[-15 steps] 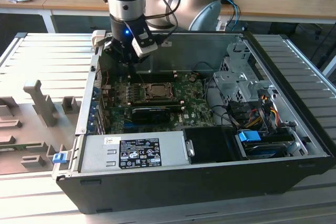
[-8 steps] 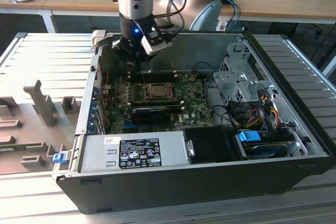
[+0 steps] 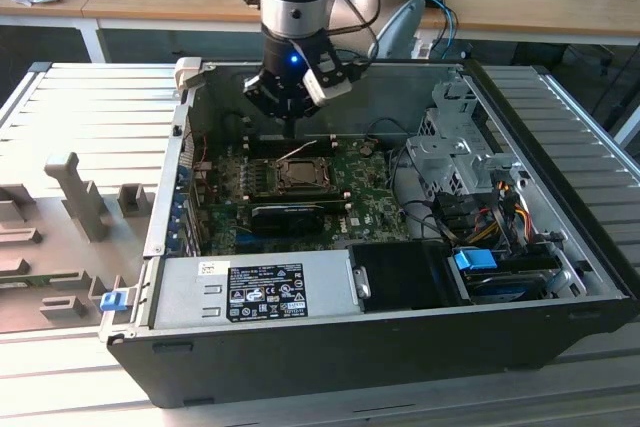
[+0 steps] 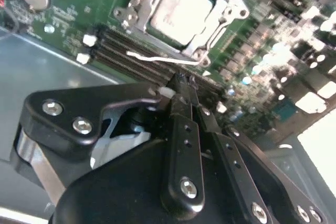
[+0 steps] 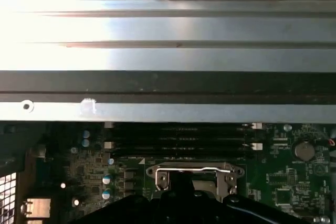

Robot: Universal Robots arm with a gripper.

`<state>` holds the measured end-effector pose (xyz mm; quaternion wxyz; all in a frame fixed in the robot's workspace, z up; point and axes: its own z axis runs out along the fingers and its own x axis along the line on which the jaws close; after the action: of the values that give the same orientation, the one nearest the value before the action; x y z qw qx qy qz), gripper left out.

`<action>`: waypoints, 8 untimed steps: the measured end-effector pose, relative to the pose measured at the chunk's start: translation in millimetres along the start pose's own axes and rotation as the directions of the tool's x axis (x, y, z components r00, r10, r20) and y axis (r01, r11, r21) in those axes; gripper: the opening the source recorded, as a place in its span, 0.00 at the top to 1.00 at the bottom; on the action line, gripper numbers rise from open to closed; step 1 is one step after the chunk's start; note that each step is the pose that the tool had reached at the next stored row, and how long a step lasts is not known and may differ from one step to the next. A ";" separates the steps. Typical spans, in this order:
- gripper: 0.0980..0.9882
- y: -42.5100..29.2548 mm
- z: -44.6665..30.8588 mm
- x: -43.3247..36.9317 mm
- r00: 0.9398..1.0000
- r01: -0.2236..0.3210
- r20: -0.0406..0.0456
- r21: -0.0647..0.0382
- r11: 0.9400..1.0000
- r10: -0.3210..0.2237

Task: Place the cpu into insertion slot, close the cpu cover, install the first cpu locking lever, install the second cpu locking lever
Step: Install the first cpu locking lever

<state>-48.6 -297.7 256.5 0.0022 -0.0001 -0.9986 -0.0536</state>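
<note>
Hanging inside the open computer case [image 3: 330, 347], my gripper [image 3: 291, 132] points down at the green circuit board [image 3: 370, 187], just behind the insertion slot [image 4: 125, 14] as the exterior view shows it. In the second wrist view my fingers [image 4: 181, 129] lie together, their tips meeting with no gap between them. The cpu [image 4: 181, 11] sits flat in the slot, pale and square, with the cpu cover [image 4: 230, 8] lying down around its edges. A thin silver locking lever [image 4: 157, 57] runs along the side of the slot that faces me, between the slot and the dark memory slots [image 4: 121, 51]. My fingertips are just beside this lever; whether they touch it I cannot tell. In the first wrist view the same lever [image 5: 184, 169] crosses the slot's upper edge, with a round coin cell [image 5: 303, 150] off to one side on the board. A grey power supply [image 3: 250, 292] lies along the left part of the case's front wall in the exterior view.
</note>
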 end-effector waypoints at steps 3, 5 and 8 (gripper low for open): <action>0.99 -0.2 2.2 0.0 1.000 0.004 0.000 -0.013 1.000 -0.004; 0.99 -0.6 4.8 -0.1 0.999 0.045 -0.004 -0.012 0.999 -0.045; 0.99 -0.9 7.7 -1.5 0.997 0.070 -0.006 -0.012 0.997 -0.071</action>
<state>-47.2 -297.7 248.7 0.0037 0.0353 -0.9976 -0.0597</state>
